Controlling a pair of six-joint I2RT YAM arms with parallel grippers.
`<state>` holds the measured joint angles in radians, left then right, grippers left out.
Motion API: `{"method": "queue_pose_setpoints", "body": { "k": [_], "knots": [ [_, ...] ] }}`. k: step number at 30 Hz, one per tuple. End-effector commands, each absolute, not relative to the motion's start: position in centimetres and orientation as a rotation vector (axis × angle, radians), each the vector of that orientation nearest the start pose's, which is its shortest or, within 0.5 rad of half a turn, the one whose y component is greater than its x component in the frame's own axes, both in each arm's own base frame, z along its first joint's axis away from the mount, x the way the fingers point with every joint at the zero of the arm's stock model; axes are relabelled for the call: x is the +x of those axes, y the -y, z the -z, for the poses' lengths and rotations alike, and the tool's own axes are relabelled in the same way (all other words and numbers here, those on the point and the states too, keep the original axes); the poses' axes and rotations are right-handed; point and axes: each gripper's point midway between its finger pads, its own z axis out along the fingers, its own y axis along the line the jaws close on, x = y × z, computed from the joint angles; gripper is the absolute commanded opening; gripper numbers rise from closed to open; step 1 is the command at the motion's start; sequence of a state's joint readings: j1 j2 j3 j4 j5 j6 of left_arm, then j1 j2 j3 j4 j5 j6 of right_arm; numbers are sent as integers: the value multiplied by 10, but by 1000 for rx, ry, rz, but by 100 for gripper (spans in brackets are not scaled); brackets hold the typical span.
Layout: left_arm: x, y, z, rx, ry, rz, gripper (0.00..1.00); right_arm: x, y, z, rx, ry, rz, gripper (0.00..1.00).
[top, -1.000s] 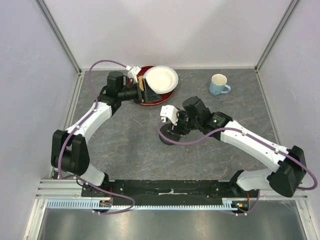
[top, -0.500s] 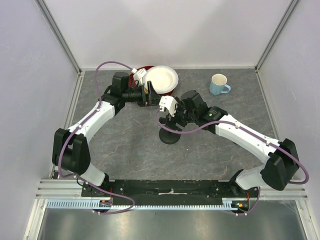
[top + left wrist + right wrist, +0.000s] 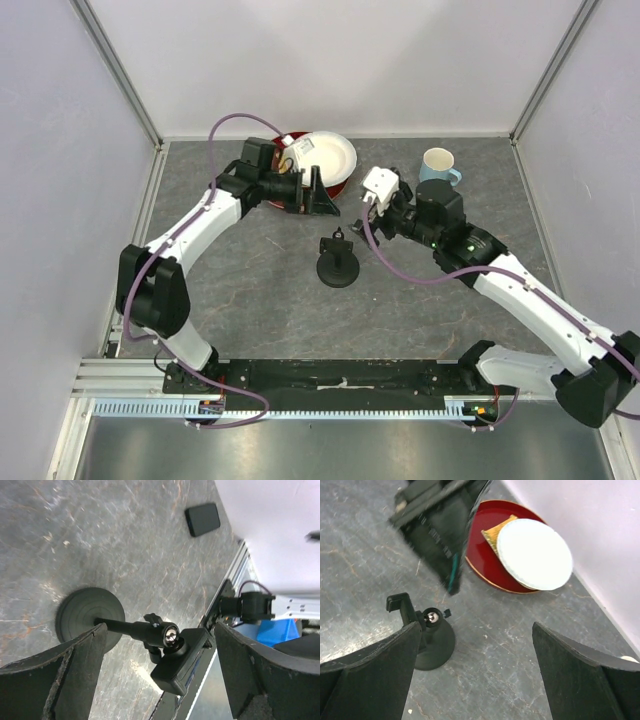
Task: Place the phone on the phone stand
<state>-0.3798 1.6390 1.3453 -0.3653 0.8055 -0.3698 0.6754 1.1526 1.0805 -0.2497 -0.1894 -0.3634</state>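
The phone stand (image 3: 338, 266) stands upright mid-table, with a black disc base, a post and a clamp head. It also shows in the left wrist view (image 3: 150, 630) and the right wrist view (image 3: 427, 635). The phone (image 3: 202, 519) lies flat on the table well to the right of the stand, under my right arm; it does not show in the top view. My left gripper (image 3: 322, 192) is open and empty, behind the stand and facing it (image 3: 160, 632). My right gripper (image 3: 372, 212) is open and empty, up and to the right of the stand (image 3: 475, 630).
A red plate (image 3: 487, 550) holding a white plate (image 3: 535, 555) and a yellow piece (image 3: 495, 532) sits at the back, just behind my left gripper. A blue mug (image 3: 438, 167) stands at the back right. The metal rail (image 3: 235, 580) marks the near table edge.
My right gripper has drawn back from the stand, up and to the right, leaving it standing. My left gripper has moved right from the red plate toward the stand.
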Motion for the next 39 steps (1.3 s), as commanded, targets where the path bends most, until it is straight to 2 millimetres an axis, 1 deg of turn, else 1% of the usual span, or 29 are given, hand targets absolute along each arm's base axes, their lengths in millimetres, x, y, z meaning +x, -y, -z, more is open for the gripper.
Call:
{"method": "queue_pose_setpoints", "body": {
  "k": [1,2,4,7,8,11,12,15,17,18,19,20,22,23,25,28,29,31,32,34,36,37,38,39],
  "knots": [
    [305,300,-203,708,-2299,1191,95,296,-247,-303,-944,-1525,-405,98],
    [302,301,-199,718,-2322,1174,95,298,-245,-303,-937,-1529,-401,98],
    [299,304,-197,740,-2322,1156,96,300,-244,-300,-933,-1537,-397,98],
    [294,307,-198,766,-2315,1202,96,303,-243,-297,-932,-1548,-392,98],
    [294,308,-195,768,-2323,1208,95,303,-243,-296,-934,-1550,-394,98],
    [293,310,-192,778,-2334,1219,92,303,-244,-296,-940,-1546,-398,98],
    [293,310,-192,779,-2334,1223,86,303,-244,-295,-941,-1549,-400,98],
    [292,313,-193,773,-2341,1252,76,305,-244,-292,-936,-1561,-394,98],
    [290,315,-194,768,-2340,1278,72,307,-244,-291,-929,-1571,-386,98],
    [290,316,-195,757,-2342,1289,68,308,-243,-290,-927,-1575,-384,98],
    [291,317,-195,751,-2341,1289,65,308,-243,-291,-924,-1575,-384,98],
    [291,317,-194,746,-2346,1291,60,308,-244,-290,-923,-1577,-385,98],
    [292,317,-194,731,-2352,1291,55,309,-244,-291,-916,-1581,-389,98],
    [293,317,-194,725,-2356,1284,51,310,-244,-290,-912,-1588,-387,98],
    [296,316,-190,703,-2371,1258,46,311,-245,-290,-908,-1593,-389,98],
    [298,315,-187,675,-2393,1239,34,314,-244,-288,-897,-1605,-380,98],
    [299,315,-186,666,-2397,1234,26,314,-244,-289,-893,-1604,-378,98],
    [301,315,-184,641,-2417,1223,20,316,-243,-290,-882,-1608,-372,98],
    [302,314,-182,625,-2431,1213,12,316,-242,-289,-880,-1613,-370,98],
    [306,312,-179,590,-2457,1181,4,319,-241,-289,-853,-1626,-364,98],
    [309,310,-178,565,-2473,1151,2,325,-241,-290,-816,-1646,-359,98],
    [310,310,-176,557,-2478,1143,2,332,-235,-290,-768,-1669,-320,98],
    [310,308,-177,549,-2481,1133,2,339,-236,-290,-708,-1700,-330,98],
    [311,308,-176,541,-2484,1127,2,346,-231,-291,-653,-1720,-295,98]
  ]
}}
